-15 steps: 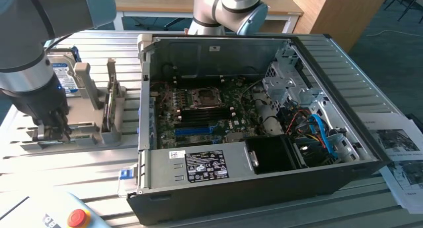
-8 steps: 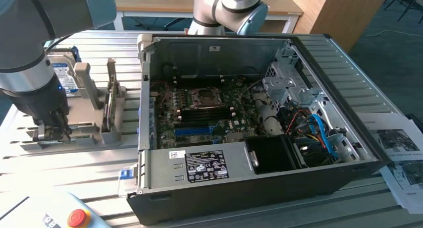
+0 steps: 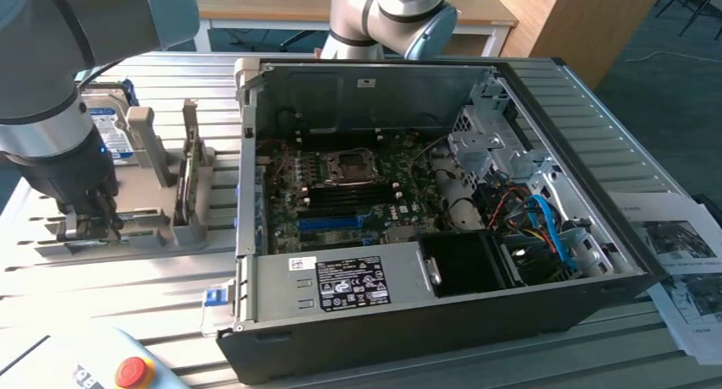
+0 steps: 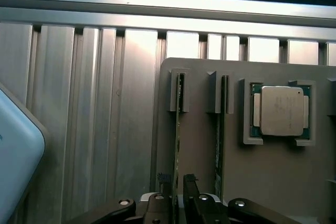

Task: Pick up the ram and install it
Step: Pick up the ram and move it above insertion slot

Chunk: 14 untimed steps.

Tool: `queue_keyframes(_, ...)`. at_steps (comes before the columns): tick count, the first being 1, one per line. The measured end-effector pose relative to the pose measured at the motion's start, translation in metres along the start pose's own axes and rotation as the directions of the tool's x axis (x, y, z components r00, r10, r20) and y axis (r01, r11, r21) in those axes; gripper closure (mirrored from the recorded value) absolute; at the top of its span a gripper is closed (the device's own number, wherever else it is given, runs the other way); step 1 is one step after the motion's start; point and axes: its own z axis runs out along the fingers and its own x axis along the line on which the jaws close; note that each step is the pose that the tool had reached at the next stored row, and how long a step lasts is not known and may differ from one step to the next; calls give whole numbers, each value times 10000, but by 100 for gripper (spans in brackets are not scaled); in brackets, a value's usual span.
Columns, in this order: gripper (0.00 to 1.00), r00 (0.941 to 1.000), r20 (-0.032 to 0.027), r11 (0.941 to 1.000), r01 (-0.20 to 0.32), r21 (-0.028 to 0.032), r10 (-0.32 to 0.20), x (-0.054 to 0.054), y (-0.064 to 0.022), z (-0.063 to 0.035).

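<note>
A ribbed aluminium table (image 3: 124,292) fills a workshop with dark blue carpet (image 3: 665,68) and a wooden desk (image 3: 270,8) at twelve o'clock in the exterior view. An open black computer case (image 3: 451,325) lies at the centre, its motherboard exposed. Printed papers (image 3: 677,254) lie at three o'clock and a red stop button (image 3: 134,372) at seven o'clock. At nine o'clock the gripper (image 3: 93,224) reaches down onto a grey parts holder (image 3: 152,237), with a hard drive (image 3: 104,123) at ten o'clock. In the wrist view the gripper's jaws stand open, one finger on each side of the ram (image 4: 178,129). The ram stands on edge in a holder slot, beside a second stick (image 4: 220,129) and a square silver processor (image 4: 282,110).
</note>
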Motion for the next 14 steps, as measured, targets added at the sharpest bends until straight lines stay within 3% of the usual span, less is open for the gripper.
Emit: queue_keyframes(14,76,10000,2,10000,0,4,0,0,-1,25)
